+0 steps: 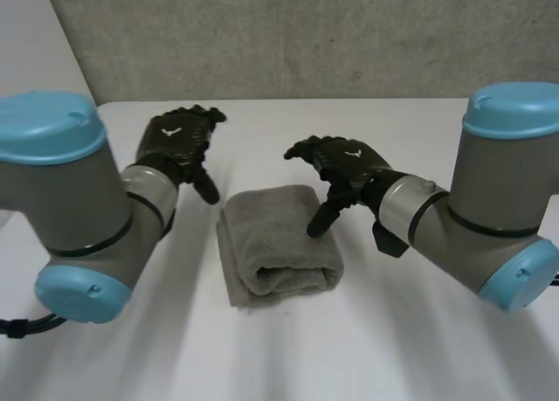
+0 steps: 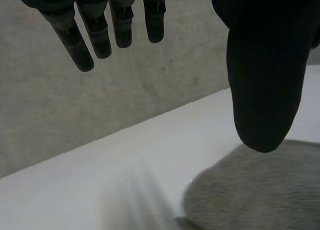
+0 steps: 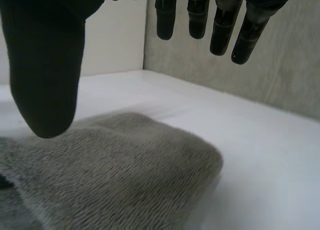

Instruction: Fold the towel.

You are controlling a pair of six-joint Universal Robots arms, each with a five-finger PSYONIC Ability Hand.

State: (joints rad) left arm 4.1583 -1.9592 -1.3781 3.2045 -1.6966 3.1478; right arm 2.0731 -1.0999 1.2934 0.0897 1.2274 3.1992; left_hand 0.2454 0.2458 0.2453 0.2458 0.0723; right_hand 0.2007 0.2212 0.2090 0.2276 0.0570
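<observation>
Towel [image 1: 278, 244]: grey, folded into 1 thick bundle, lying flat near the middle of the white table [image 1: 402, 340], well short of the far edge. Its rounded fold faces the near edge, and a lower layer sticks out a little along the left and near sides.

Left hand [image 1: 179, 139]: hovers above the table just beyond the towel's far left corner, holding nothing. In the left wrist view its fingers [image 2: 95, 32] hang straight and slightly spread, and the thumb [image 2: 265, 79] stands apart from them, above the towel's edge [image 2: 260, 195].

Right hand [image 1: 345, 167]: hangs over the towel's far right corner. In the right wrist view its fingers [image 3: 220, 24] are straight and relaxed above the bare table, and the thumb [image 3: 47, 64] points down over the pile [image 3: 115, 175]; whether the thumb tip touches the cloth cannot be told. Nothing is pinched.

The 2 hands sit on opposite sides of the towel, palms turned down. A grey wall [image 1: 306, 34] rises behind the far edge.
</observation>
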